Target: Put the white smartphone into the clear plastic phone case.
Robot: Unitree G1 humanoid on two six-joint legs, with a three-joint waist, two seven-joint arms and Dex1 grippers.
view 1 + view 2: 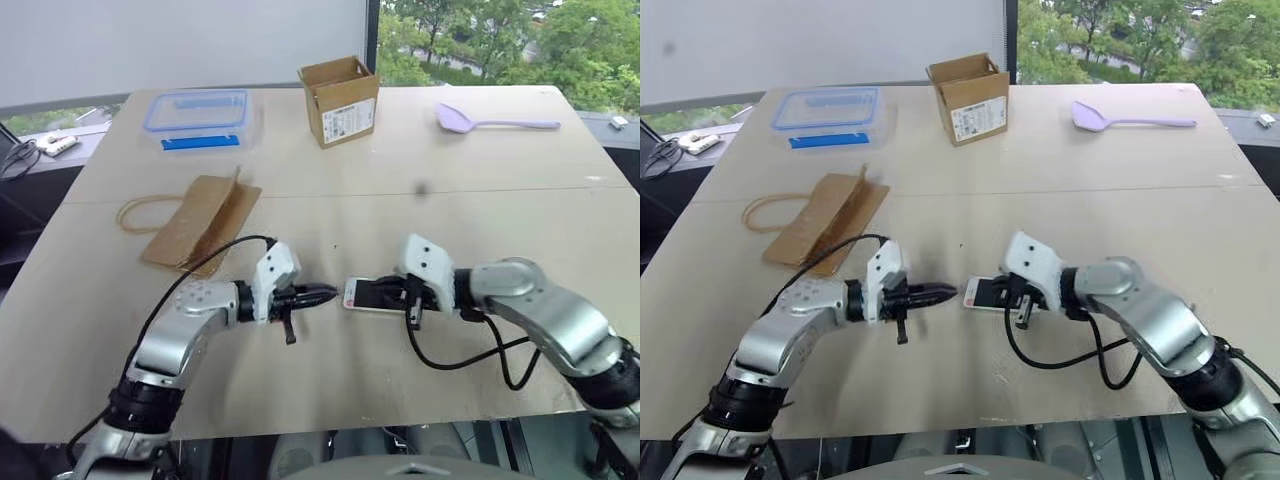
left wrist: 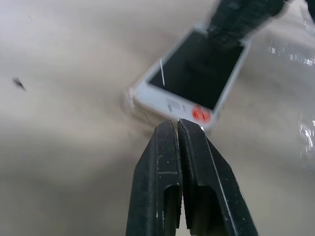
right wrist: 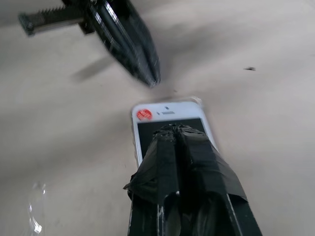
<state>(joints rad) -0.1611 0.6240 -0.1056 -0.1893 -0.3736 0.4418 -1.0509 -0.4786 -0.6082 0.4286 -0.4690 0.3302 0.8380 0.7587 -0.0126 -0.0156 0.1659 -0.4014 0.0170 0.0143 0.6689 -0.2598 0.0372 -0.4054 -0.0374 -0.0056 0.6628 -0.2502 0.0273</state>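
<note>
Fingers (image 2: 197, 172) of both grippers pressed together; R gripper (image 3: 170, 129) pins phone (image 3: 170, 109), L gripper (image 2: 177, 123) at its 9 o'clock. We're seating phone; next needs firm press.

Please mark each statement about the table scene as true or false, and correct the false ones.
1. The right gripper holds its jaws shut over the white flat smartphone. True.
2. The left gripper has wide open jaws. False: its jaws are shut.
3. The open brown cardboard box stands on the beige table between the blue-lidded clear food box and the lilac plastic spatula. True.
4. The lilac plastic spatula lies inside the cardboard box. False: it lies on the table, apart.
</note>
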